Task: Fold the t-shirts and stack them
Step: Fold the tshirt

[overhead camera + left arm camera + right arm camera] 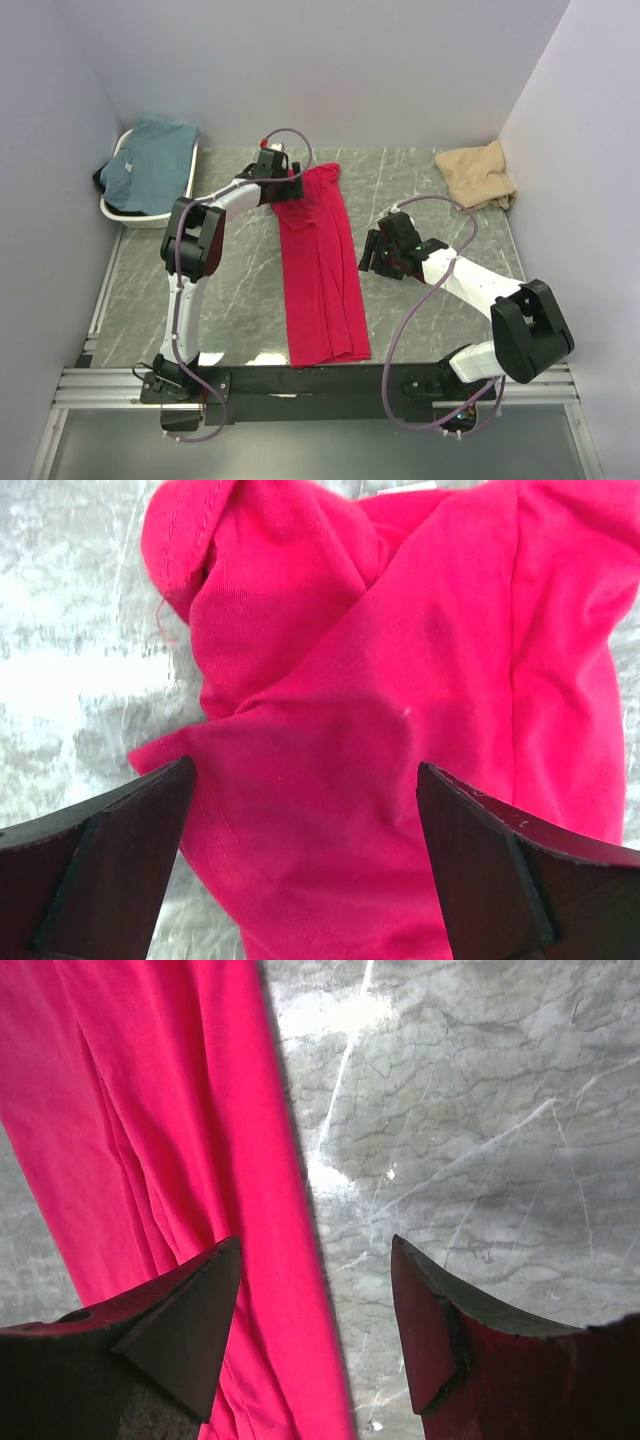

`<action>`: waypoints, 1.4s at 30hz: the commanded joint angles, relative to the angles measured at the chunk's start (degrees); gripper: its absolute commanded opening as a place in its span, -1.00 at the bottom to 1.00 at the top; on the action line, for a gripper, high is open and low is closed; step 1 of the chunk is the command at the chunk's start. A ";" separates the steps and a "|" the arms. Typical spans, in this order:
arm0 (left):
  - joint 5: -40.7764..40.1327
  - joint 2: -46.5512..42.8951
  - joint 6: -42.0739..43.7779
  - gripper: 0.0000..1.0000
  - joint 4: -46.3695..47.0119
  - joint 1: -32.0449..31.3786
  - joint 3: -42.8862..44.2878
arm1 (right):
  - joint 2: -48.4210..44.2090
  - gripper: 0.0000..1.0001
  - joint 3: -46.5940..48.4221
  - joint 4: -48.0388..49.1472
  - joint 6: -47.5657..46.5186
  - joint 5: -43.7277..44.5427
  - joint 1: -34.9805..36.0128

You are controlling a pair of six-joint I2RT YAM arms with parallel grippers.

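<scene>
Black mounting rail [300, 381] with both arm bases [168, 385] sits closest; beyond it the red t-shirt [322, 275] lies as a long folded strip down the marble table [240, 290]. Left gripper [292, 183] hovers at its far, bunched end, right gripper [372, 255] just beside its right edge. The tan t-shirt [478, 175] is folded in the far right corner, the teal t-shirt [150, 160] heaped in the white basket [122, 212]; neither blocks the strip.

Left wrist view: dark fingers [110, 850] spread wide, empty, above rumpled sleeve cloth; closing here may catch only the top layer and pull the fold open.

Right wrist view: fingers [175, 1330] wide, empty, straddling the shirt's edge and bare marble; a shallow pinch could drag the strip askew.
</scene>
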 commanded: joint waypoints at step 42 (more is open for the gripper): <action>-6.42 -5.38 -2.19 0.99 -6.21 4.38 -1.16 | 7.30 0.38 8.48 2.50 -5.37 -0.91 -1.58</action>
